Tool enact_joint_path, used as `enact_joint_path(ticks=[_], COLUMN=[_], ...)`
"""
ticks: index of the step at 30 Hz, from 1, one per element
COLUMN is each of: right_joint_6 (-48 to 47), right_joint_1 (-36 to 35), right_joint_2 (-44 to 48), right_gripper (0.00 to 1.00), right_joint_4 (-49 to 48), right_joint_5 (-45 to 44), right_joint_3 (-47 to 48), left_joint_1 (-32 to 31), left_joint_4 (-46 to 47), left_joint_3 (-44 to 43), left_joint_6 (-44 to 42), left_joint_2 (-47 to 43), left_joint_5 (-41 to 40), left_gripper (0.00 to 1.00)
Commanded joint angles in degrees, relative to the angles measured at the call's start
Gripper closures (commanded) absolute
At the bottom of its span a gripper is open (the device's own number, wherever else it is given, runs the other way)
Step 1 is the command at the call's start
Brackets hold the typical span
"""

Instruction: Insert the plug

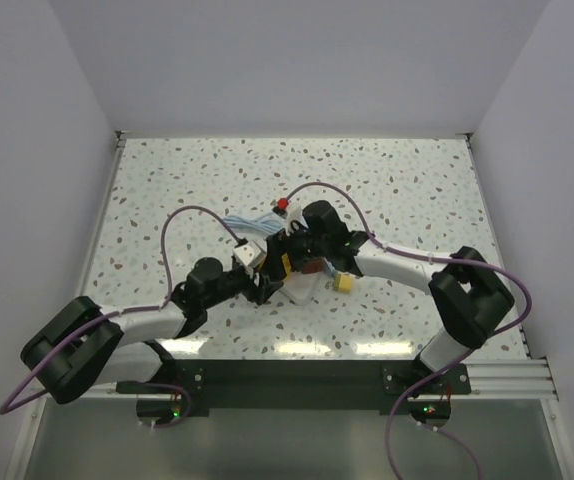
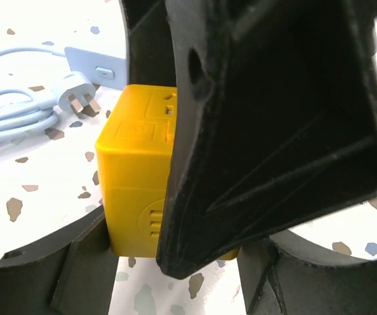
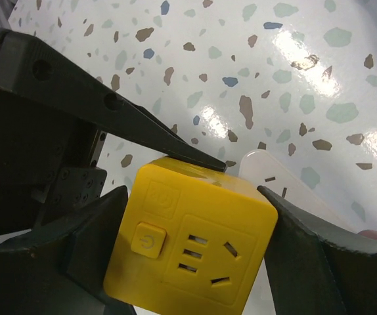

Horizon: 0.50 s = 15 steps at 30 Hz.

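Both arms are reaching inward, meeting mid-bench. The right gripper [image 3: 195,197] is clamping the yellow socket cube [image 3: 195,246]. The left gripper [image 2: 172,239] is bracketing it, its grip unclear.

Left wrist: black finger [image 2: 274,131] covers the right half of the yellow socket cube [image 2: 136,177]; blue cable [image 2: 18,118] runs off left edge. Right wrist: white strip [image 3: 307,187] mostly hidden behind cube. Top view: cube partly hidden between the two grippers.
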State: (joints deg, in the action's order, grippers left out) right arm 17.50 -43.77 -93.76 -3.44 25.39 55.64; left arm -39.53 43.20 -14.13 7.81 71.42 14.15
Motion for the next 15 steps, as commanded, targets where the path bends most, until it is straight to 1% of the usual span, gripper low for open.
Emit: enact_joint_path(ticks=[1,2,3,4,5,6,7,8,9,10,11,15], right_joint_6=[0.4,0.3,0.1,-0.4,-0.4,-0.3,-0.1,-0.1,-0.3,-0.4,-0.5,-1.4], right_joint_1=[-0.3,-0.2,-0.1,0.4,0.8,1.9,2.5,3.0,4.0,4.5,4.8,6.4], right_joint_2=[-1.4,-1.4,-1.4,-1.9,-2.0,-2.1,-2.3,-2.3,-2.1,-1.8,-1.6,-1.3], right_gripper=[0.27,0.43,0.48,0.56,0.59,0.64,0.73,0.88,0.94,0.98,1.0,1.0], right_joint_4=[5.6,6.0,6.4,6.5,6.3,5.9,5.5,5.3,4.9,4.8,4.8,5.7], right_joint_5=[1.2,0.7,1.0,1.7,2.9,3.5,3.9,4.1,4.4,4.4,4.3,4.2], right_joint_3=[0.8,1.0,1.6,1.8,2.3,2.5,2.9,3.2,3.9,4.3,5.2,8.3], left_joint_1=[-0.4,-0.3,-0.4,-0.4,-0.4,-0.4,-0.4,-0.4,-0.3,-0.4,-0.4,-0.4], left_joint_4=[8.7,8.7,8.7,8.7,8.7,8.7,8.7,8.5,8.0,7.8,7.5,5.9], left_joint_3=[-1.3,-1.2,-1.0,-0.8,-0.4,-0.3,0.2,0.5,0.7,1.4,1.7,3.6], left_joint_6=[-1.7,-1.6,-1.3,-1.1,-0.7,-0.5,-0.4,-0.2,0.0,0.1,0.5,2.0], left_joint_2=[-1.9,-2.1,-2.1,-2.4,-2.7,-3.3,-3.7,-4.1,-5.0,-5.4,-6.3,-8.5], left_joint_5=[-2.2,-3.1,-3.4,-3.6,-3.8,-3.8,-3.8,-3.9,-4.0,-4.1,-4.5,-6.1], left_gripper=[1.0,0.97,0.86,0.61,0.5,0.33,0.28,0.17,0.05,0.0,0.0,0.0])
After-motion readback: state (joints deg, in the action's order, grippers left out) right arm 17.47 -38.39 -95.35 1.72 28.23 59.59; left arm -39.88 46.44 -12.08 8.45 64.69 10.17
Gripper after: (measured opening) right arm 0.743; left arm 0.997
